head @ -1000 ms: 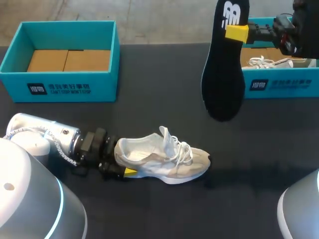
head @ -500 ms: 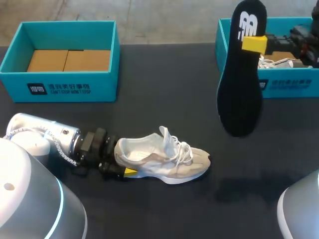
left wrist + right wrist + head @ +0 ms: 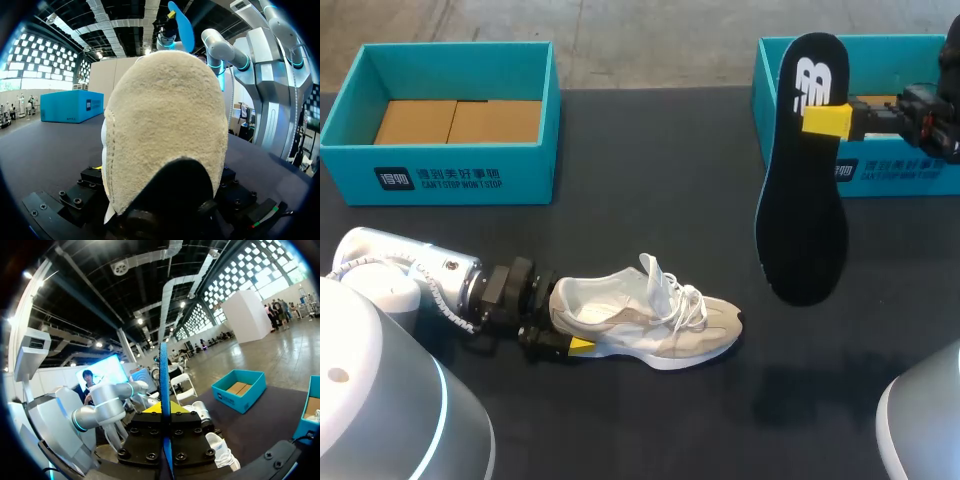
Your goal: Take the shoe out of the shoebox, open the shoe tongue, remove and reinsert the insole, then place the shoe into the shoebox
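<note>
- My left arm [image 3: 420,280] comes in from the near left corner and lies low and almost level over the dark table [image 3: 650,200], pointing toward the middle.
- My left gripper [image 3: 560,336] sits right at the heel of the white shoe [image 3: 650,320]. In the left wrist view the heel [image 3: 165,125] fills the space ahead of it, so I cannot tell whether the claw is clamped or loose.
- The shoe lies on the table near the front middle, with its toe pointing right and its laces loose.
- My right arm [image 3: 920,115] reaches in level from the far right, in front of the right teal shoebox [image 3: 895,170].
- My right gripper [image 3: 825,120] pinches the black insole [image 3: 805,220] near its upper end. The insole hangs upright above the table, well apart from the shoe.
- In the right wrist view, the insole [image 3: 164,390] stands edge-on between the fingers.
- A second teal shoebox [image 3: 450,180] stands at the far left, open.
</note>
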